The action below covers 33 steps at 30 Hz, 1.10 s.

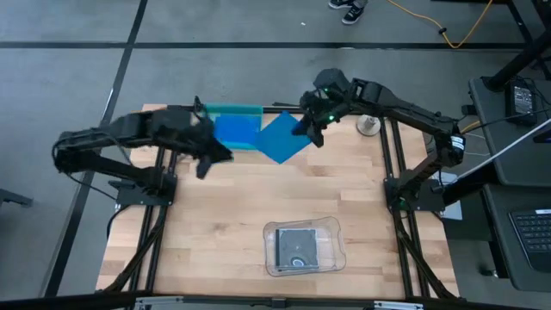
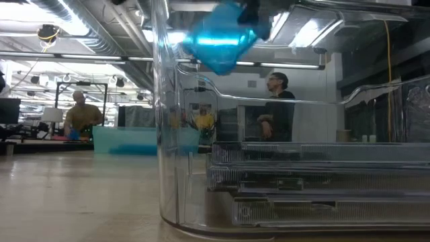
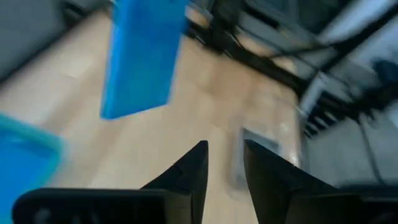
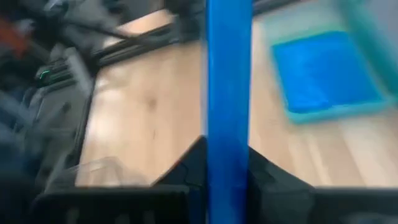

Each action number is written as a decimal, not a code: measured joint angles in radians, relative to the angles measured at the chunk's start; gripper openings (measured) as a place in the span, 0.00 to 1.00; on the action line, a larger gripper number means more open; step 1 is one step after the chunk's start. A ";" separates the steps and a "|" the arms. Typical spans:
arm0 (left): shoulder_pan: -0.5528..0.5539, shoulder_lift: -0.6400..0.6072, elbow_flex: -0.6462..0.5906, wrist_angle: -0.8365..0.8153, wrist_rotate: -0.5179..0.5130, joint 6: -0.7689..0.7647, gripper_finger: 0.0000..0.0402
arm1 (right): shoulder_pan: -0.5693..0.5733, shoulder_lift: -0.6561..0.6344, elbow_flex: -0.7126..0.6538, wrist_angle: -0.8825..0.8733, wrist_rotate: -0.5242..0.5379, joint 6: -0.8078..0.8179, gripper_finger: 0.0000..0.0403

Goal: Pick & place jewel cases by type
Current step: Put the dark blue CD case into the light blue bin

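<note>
Above the far edge of the table — a blue jewel case (image 1: 280, 138) hangs clamped in the right gripper (image 1: 305, 129), lifted clear of the wood.

The right gripper's two fingers are closed on one edge of this blue case, which the right wrist view shows edge-on between them; in the low view it floats high, tilted. Just beside it, in the teal tray (image 1: 232, 110) at the table's far edge, lies another blue jewel case (image 1: 236, 132). The left gripper (image 1: 207, 159) hovers near that tray with its fingers (image 3: 186, 177) parted a little and nothing between them. At the near edge, well apart, the clear plastic tray (image 1: 331, 231) holds dark square jewel cases (image 1: 297, 247) with a disc showing — stacked flat in the low view.
</note>
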State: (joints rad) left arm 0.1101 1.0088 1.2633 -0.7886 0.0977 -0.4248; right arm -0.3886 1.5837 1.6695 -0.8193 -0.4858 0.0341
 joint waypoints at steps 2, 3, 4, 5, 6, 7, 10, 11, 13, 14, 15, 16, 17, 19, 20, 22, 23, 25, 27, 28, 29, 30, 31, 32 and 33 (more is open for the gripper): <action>0.002 -0.049 0.000 -0.007 -0.076 0.000 0.23 | -0.017 -0.005 0.000 -0.037 0.045 0.041 0.11; 0.003 -0.070 0.000 -0.006 -0.121 0.000 0.23 | -0.028 -0.009 0.000 -0.058 0.061 0.051 0.11; 0.003 -0.092 0.000 -0.007 -0.156 0.003 0.23 | -0.040 -0.010 -0.002 -0.071 0.064 0.067 0.11; 0.002 -0.111 0.000 -0.006 -0.194 0.012 0.22 | -0.053 -0.011 -0.007 -0.073 0.065 0.077 0.11; 0.001 -0.128 0.000 -0.004 -0.225 0.022 0.23 | -0.069 -0.011 -0.008 -0.077 0.066 0.090 0.11; 0.001 -0.143 0.000 -0.004 -0.258 0.034 0.23 | -0.082 -0.011 -0.009 -0.081 0.066 0.095 0.11; 0.002 -0.170 0.000 -0.004 -0.366 0.063 0.23 | -0.129 -0.011 -0.009 -0.070 0.062 0.100 0.11; 0.002 -0.174 0.000 -0.004 -0.401 0.068 0.23 | -0.146 -0.010 -0.009 -0.063 0.059 0.108 0.11; 0.001 -0.179 0.000 -0.004 -0.462 0.070 0.23 | -0.180 -0.010 -0.009 -0.043 0.046 0.125 0.11; 0.002 -0.180 0.000 -0.003 -0.491 0.070 0.22 | -0.197 -0.010 -0.009 -0.026 0.040 0.135 0.11; 0.002 -0.180 0.000 -0.003 -0.516 0.072 0.22 | -0.217 -0.010 -0.009 -0.003 0.040 0.148 0.11; 0.002 -0.179 0.000 -0.004 -0.542 0.073 0.22 | -0.233 -0.010 -0.009 0.019 0.040 0.164 0.12; 0.002 -0.178 0.000 -0.004 -0.566 0.080 0.22 | -0.249 -0.009 -0.009 0.039 0.041 0.176 0.12; 0.002 -0.175 0.000 -0.006 -0.622 0.101 0.22 | -0.278 -0.009 -0.023 0.108 0.029 0.202 0.12; 0.002 -0.175 0.000 -0.006 -0.648 0.110 0.22 | -0.289 -0.010 -0.044 0.160 0.007 0.226 0.12; 0.002 -0.174 0.000 -0.007 -0.694 0.116 0.23 | -0.314 -0.010 -0.111 0.264 -0.050 0.302 0.12; 0.002 -0.175 0.000 -0.007 -0.711 0.116 0.22 | -0.325 -0.009 -0.153 0.326 -0.087 0.356 0.12; 0.002 -0.181 0.000 -0.012 -0.727 0.127 0.22 | -0.333 -0.008 -0.258 0.514 -0.140 0.491 0.12; 0.002 -0.192 0.000 -0.027 -0.728 0.160 0.22 | -0.333 -0.008 -0.371 0.740 -0.154 0.681 0.12; 0.002 -0.198 0.000 -0.034 -0.730 0.180 0.22 | -0.330 -0.006 -0.428 0.864 -0.153 0.778 0.12; 0.002 -0.204 0.000 -0.041 -0.736 0.201 0.22 | -0.322 -0.005 -0.479 0.991 -0.135 0.875 0.12; 0.002 -0.210 0.000 -0.048 -0.746 0.224 0.22 | -0.310 -0.001 -0.522 1.110 -0.094 0.960 0.12; 0.003 -0.214 0.000 -0.053 -0.761 0.247 0.22 | -0.300 0.005 -0.560 1.219 -0.042 1.034 0.12; 0.003 -0.219 0.000 -0.057 -0.777 0.268 0.22 | -0.290 0.008 -0.590 1.303 0.017 1.100 0.12; 0.003 -0.225 0.000 -0.062 -0.790 0.286 0.22 | -0.275 0.015 -0.612 1.363 0.079 1.149 0.12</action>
State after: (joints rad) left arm 0.1131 0.7841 1.2633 -0.8507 -0.6924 -0.1386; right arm -0.6640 1.5986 1.0572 0.5440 -0.4067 1.1827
